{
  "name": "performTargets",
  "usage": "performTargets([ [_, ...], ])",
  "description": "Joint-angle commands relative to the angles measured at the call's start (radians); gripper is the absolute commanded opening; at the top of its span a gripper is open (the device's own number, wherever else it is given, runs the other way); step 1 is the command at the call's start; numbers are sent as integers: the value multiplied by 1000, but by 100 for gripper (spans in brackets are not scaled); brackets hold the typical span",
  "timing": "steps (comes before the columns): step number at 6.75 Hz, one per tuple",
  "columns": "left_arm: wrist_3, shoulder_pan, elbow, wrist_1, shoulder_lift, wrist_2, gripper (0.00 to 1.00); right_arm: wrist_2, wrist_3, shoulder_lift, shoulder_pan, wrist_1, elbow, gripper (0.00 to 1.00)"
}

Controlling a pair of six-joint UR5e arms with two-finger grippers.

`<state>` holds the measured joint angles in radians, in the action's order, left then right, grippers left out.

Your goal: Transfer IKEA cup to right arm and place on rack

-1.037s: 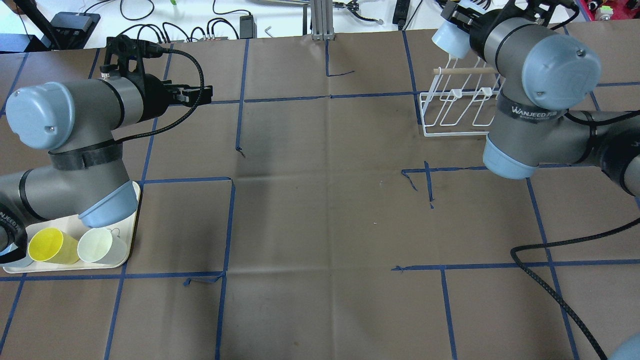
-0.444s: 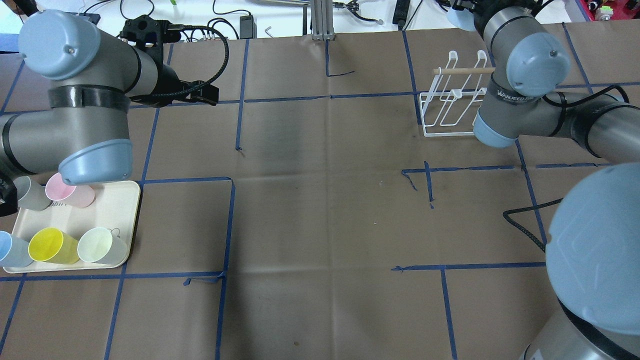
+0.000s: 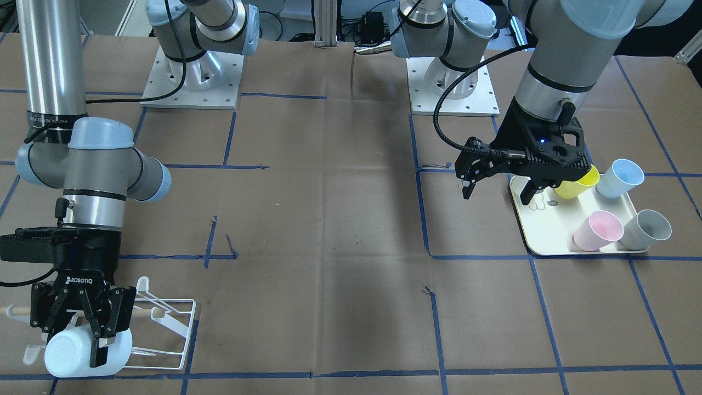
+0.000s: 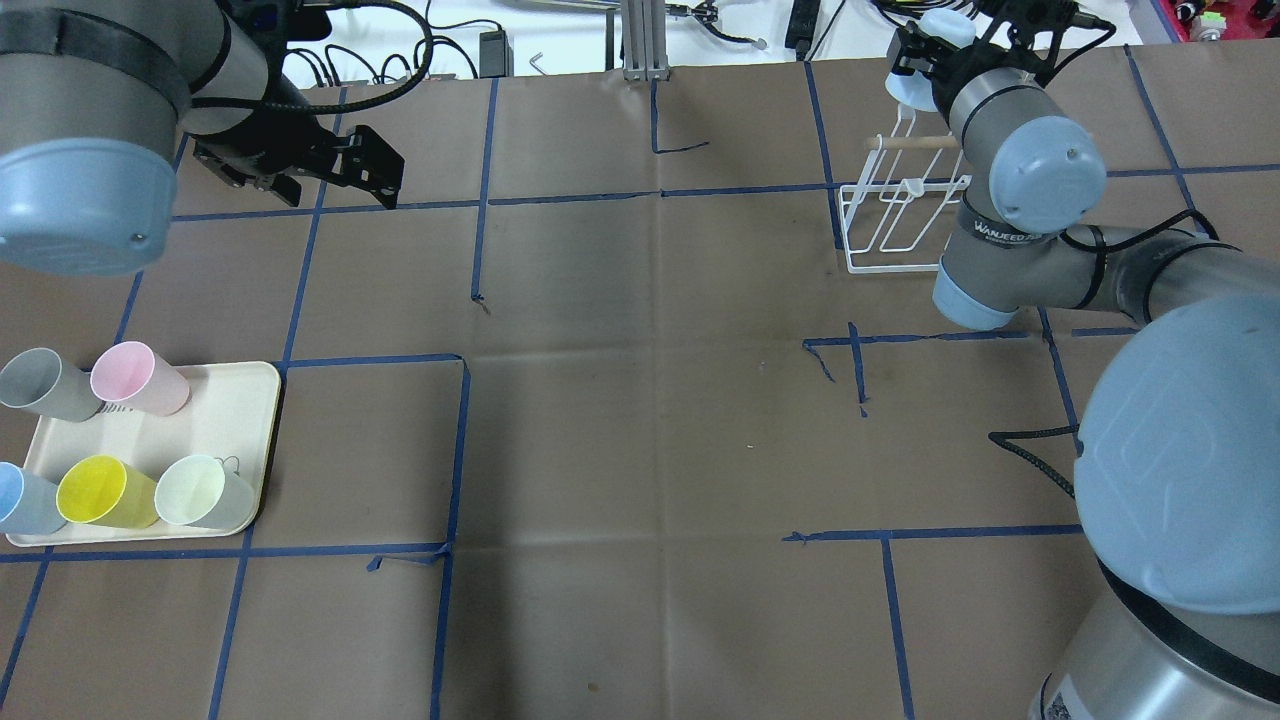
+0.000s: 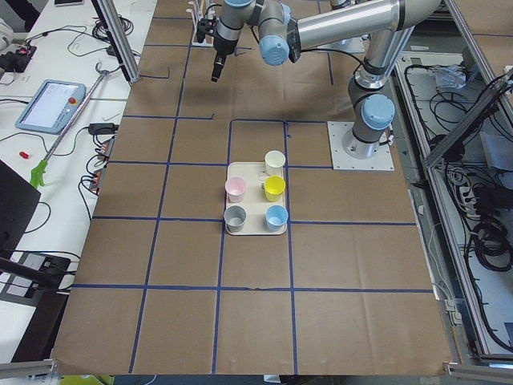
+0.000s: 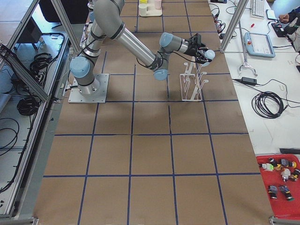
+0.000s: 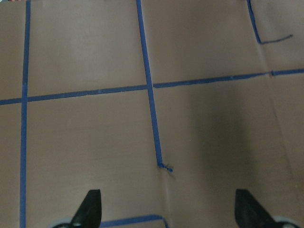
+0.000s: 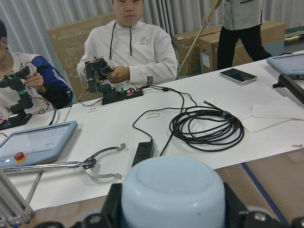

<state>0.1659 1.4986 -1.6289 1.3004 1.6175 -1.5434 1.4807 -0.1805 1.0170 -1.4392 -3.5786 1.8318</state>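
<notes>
Left arm (image 4: pixel 90 100), against a moment ago: swung up toward the overhead view's top left corner, off the cream tray (image 4: pixel 240 400); grey and pink cups there now uncovered
Left gripper (image 3: pixel 496 192): released, fingers spread wide with nothing between them, hanging above the table (image 4: pixel 640 400); only brown paper and blue tape under it in its wrist view
Right arm (image 4: pixel 1040 165), against a moment ago: wrist drawn in from the far table edge, bringing the load nearer the dowel (image 4: pixel 915 142)
Right gripper (image 3: pixel 77 340): clenched on the pale blue cup (image 3: pixel 71 354), one finger down each side
Cup's place: held over the far end of the rack (image 4: pixel 890 220), just by the dowel's tip; contact with a prong not clear
Edges: rack close to the table's far edge on the robot's right; white bench with cables and seated operators just beyond
Open room: broad stretch of taped paper between tray and rack, the two well apart
Cup's look: smooth, tapered, held on its side, rounded flat base turned outward toward the operators
</notes>
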Motion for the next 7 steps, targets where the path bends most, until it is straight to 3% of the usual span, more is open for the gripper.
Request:
performTargets([
  [1, -46, 0, 83, 295, -56, -29, 99, 28, 1, -35, 0, -9, 9, 8],
  [3, -57, 0, 40, 338, -99, -29, 99, 32, 1, -46, -1, -9, 9, 12],
  [4, -71, 0, 26, 338, -103, -29, 99, 36, -1, -43, -1, -5, 6, 91],
  [5, -65, -3, 5, 336, -116, -26, 99, 33, -14, -44, -3, 3, 4, 100],
  [7, -1, -58, -63, 324, -155, -24, 99, 32, -14, -32, -13, 21, -2, 100],
])
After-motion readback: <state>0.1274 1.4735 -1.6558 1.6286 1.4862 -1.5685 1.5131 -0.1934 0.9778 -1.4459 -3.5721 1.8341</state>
